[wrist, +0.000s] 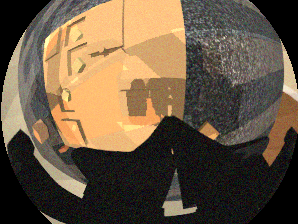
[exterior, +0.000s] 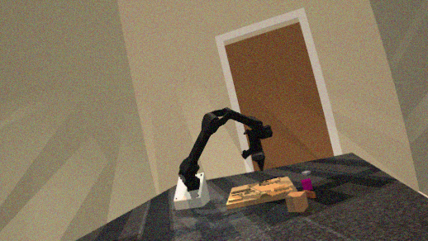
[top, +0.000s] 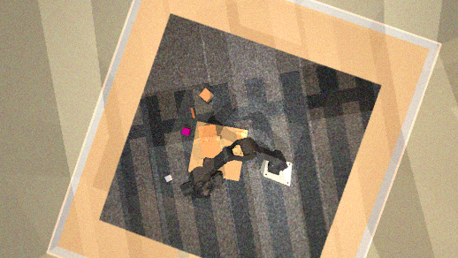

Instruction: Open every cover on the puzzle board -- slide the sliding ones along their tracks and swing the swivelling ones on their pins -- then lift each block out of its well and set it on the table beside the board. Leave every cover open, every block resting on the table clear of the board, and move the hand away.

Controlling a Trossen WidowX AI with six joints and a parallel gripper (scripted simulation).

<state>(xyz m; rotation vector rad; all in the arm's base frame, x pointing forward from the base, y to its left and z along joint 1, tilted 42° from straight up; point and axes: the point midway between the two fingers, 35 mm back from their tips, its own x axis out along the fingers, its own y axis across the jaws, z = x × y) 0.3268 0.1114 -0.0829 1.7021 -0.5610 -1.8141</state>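
The puzzle board (top: 234, 171) (exterior: 237, 201) (wrist: 100, 107) has pale knobs and angular grooves along one side in the wrist view; arm shadows cross it, and I cannot tell how each cover stands. An orange cube (top: 206, 94) (exterior: 297, 202), a thin orange piece (top: 193, 113), a magenta block (top: 186, 132) (exterior: 306, 184) and a small white block (top: 168, 178) rest on the table off the board. Another orange piece (wrist: 209, 131) lies off the board edge near the fingertips in the wrist view. My gripper (exterior: 260, 167) (wrist: 169, 120) is shut and empty, pointing down above the table near the board's edge.
The arm's white base plate (top: 285, 178) (exterior: 189, 203) stands beside the board, and the arm arches over the board from it. The arm hides part of the board in the top view. The dark table (top: 265, 212) has a tan surround (top: 125, 79).
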